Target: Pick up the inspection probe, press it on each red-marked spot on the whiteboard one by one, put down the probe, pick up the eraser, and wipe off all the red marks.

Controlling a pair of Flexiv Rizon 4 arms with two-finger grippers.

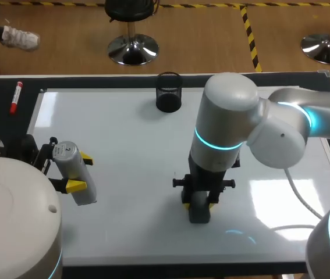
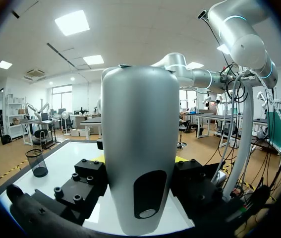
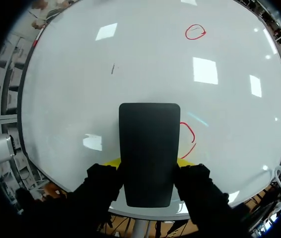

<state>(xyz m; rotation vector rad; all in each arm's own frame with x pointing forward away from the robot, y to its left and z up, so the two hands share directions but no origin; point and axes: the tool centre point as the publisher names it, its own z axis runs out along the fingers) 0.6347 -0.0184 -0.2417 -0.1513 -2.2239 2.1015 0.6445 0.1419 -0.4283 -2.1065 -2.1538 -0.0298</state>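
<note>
My left gripper [image 1: 79, 172] is shut on the grey inspection probe [image 1: 82, 195] and holds it over the whiteboard's [image 1: 130, 145] left side. In the left wrist view the probe [image 2: 140, 124] stands upright between the fingers of that gripper [image 2: 140, 166]. My right gripper [image 1: 198, 203] points down at the board's middle front, shut on the black eraser [image 1: 199, 216]. In the right wrist view the eraser [image 3: 149, 139] lies flat against the whiteboard [image 3: 105, 49]. A partial red mark [image 3: 189, 136] shows beside it, and a red circle [image 3: 195, 32] lies farther ahead.
A black mesh cup [image 1: 168, 92] stands at the board's far edge. A red marker [image 1: 16, 97] lies off the board at the far left. A small dark stroke [image 3: 113, 68] sits on the board ahead of the eraser.
</note>
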